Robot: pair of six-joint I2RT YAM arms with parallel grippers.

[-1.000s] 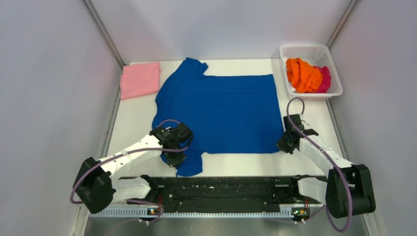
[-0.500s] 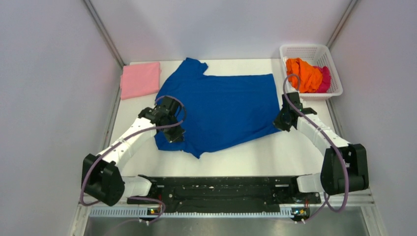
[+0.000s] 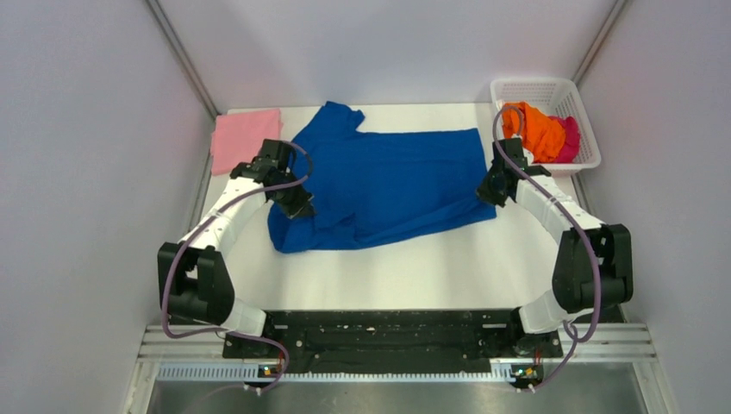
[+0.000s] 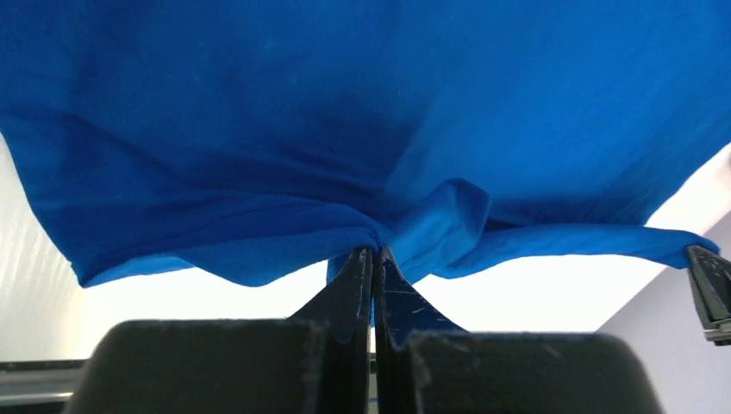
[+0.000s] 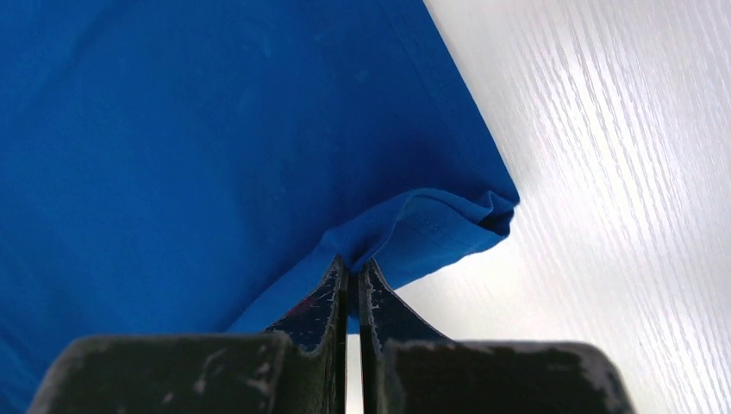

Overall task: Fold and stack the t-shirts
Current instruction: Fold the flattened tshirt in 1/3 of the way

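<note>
The royal blue t-shirt (image 3: 388, 181) lies on the white table with its near edge held up and only starting to be folded toward the far side; no print shows. My left gripper (image 3: 296, 207) is shut on a bunched fold of the blue cloth (image 4: 431, 224) at the shirt's left side. My right gripper (image 3: 488, 191) is shut on the shirt's hem corner (image 5: 431, 228) at its right edge. A folded pink t-shirt (image 3: 245, 138) lies at the far left. The orange t-shirt (image 3: 532, 129) and the magenta t-shirt (image 3: 569, 136) are crumpled in the basket.
A white mesh basket (image 3: 579, 95) stands at the far right corner, close to my right arm. Grey walls close in the left, right and far sides. The black arm-base rail (image 3: 379, 332) runs along the near edge.
Both grippers have carried the shirt's near edge away from the bases toward the far side, folding the shirt over itself. The near sleeve has come up off the table.
</note>
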